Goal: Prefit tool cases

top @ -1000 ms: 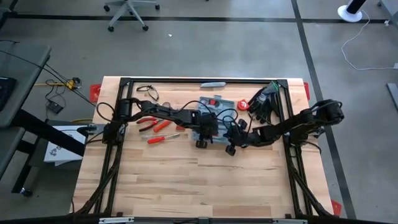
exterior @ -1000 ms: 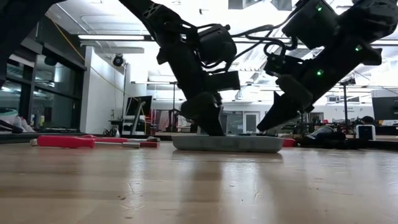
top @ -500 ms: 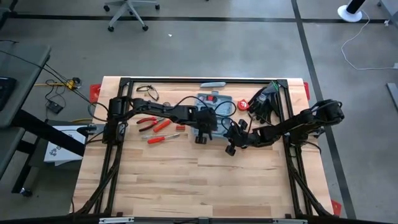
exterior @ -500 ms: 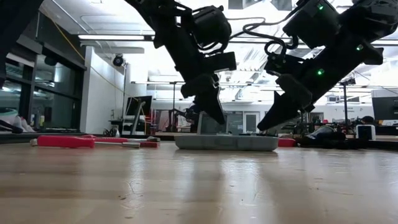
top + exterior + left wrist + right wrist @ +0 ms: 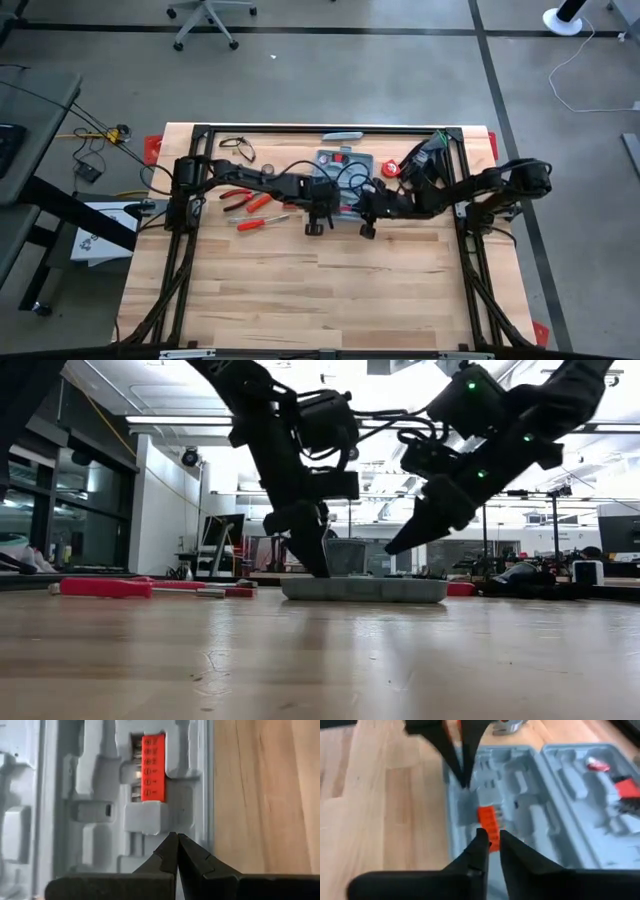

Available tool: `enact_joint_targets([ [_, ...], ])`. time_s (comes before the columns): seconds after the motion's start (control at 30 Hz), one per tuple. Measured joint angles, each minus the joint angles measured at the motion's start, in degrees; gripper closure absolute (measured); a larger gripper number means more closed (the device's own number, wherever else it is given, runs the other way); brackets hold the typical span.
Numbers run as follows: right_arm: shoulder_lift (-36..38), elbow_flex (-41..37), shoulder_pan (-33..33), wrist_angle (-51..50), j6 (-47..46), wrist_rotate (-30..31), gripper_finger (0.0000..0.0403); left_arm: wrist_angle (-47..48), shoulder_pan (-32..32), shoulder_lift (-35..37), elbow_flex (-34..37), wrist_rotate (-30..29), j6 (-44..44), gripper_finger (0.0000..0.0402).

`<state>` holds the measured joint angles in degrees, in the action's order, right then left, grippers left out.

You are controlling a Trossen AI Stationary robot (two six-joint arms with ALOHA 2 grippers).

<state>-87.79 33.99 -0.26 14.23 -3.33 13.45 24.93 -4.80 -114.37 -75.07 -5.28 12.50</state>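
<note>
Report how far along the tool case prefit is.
Done: the tool case lies open with a red bit holder seated in its moulded tray. In hand: the shut left gripper hovers beside that holder; the right gripper, slightly parted, points at it. Left: red-handled tools lie on the table, unfitted.

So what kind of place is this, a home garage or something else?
Most likely a robotics lab or workshop, not a garage. A black frame rims the wooden table, a wheeled office chair stands on the grey floor behind, and the low view shows ceiling strip lights and equipment stands.
</note>
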Motion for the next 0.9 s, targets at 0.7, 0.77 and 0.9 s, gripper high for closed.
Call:
enact_joint_targets([
  [0.7,-9.42,6.98,-4.19,-6.06,9.15,-3.56,0.0281,-12.95,0.0,-0.26,5.59,-0.87,-3.42,0.0401],
  [0.77,-9.4,6.98,-4.46,-6.05,10.12,-3.9,0.0281,-13.34,-0.02,-0.26,5.59,-1.05,-3.39,0.0401],
  [0.9,-9.42,6.98,-5.37,-5.85,11.32,-4.82,0.0281,-15.1,-0.02,-0.26,5.68,-1.09,-3.36,0.0401],
])
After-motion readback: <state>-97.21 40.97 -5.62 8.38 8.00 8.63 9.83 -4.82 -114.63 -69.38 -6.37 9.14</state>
